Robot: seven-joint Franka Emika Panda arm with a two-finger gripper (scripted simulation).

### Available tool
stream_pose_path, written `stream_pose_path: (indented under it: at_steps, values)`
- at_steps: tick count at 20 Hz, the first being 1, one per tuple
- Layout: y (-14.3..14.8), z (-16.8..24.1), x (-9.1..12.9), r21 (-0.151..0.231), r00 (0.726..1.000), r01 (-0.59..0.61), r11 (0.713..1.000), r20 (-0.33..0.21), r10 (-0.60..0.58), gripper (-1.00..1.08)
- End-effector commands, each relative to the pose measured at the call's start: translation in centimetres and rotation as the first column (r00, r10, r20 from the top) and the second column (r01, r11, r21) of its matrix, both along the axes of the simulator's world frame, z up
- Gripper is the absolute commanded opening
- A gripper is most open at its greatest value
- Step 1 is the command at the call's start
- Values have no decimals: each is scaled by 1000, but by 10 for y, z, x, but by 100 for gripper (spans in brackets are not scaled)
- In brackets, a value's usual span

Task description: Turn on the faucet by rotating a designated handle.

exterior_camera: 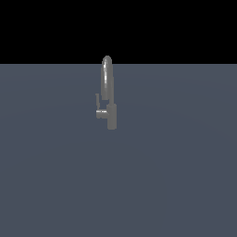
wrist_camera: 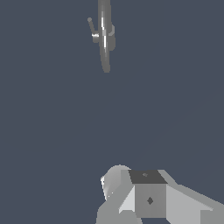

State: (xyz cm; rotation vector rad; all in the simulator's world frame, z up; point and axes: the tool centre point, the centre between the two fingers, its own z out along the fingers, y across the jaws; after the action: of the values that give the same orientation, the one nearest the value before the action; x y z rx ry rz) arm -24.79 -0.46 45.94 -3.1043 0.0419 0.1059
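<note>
Nearest the wrist camera sits a pale grey and white blocky part of the robot's own body (wrist_camera: 148, 197), faceted, with one dark square face. The gripper's fingers do not show in either view, so how far they are spread, and whether they hold anything, cannot be told. The exterior view shows no part of the arm at all; only the wrist view does.

Well beyond that part, across bare slate-blue ground (wrist_camera: 52, 131), stands the faucet (wrist_camera: 105, 37). It is alone, with nothing touching it. In the wrist view it is seen from above, foreshortened into a narrow streak with a bright glint along the metal.

The exterior view shows it side-on, near the middle of the flat surface (exterior_camera: 185, 176), against a black backdrop. The faucet (exterior_camera: 109, 95) is smooth grey metal: a short upright cylinder as its body, and above it a tall, narrow arched spout, its long axis vertical. The handle (exterior_camera: 98, 105) juts from the body toward the exterior view's left on a short horizontal stub, and its thin lever rises upright from the stub's end, beside the spout but apart from it.
</note>
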Motion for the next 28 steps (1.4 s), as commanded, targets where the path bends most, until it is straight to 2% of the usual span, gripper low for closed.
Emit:
stream_pose_path:
  at_steps: [1,10,16,22,28]
  values:
    - [0,0,0,0,1000,0,1000,0,0,-100]
    - [-11,-10,2,-30,999,35,999,-39,-36,-100]
    - [-10,-6,2,-33,999,45,998,-28,-45,-100]
    - [-8,10,6,-57,994,104,993,21,-103,-100]
    - [-1,39,13,-93,973,213,973,114,-202,-100]
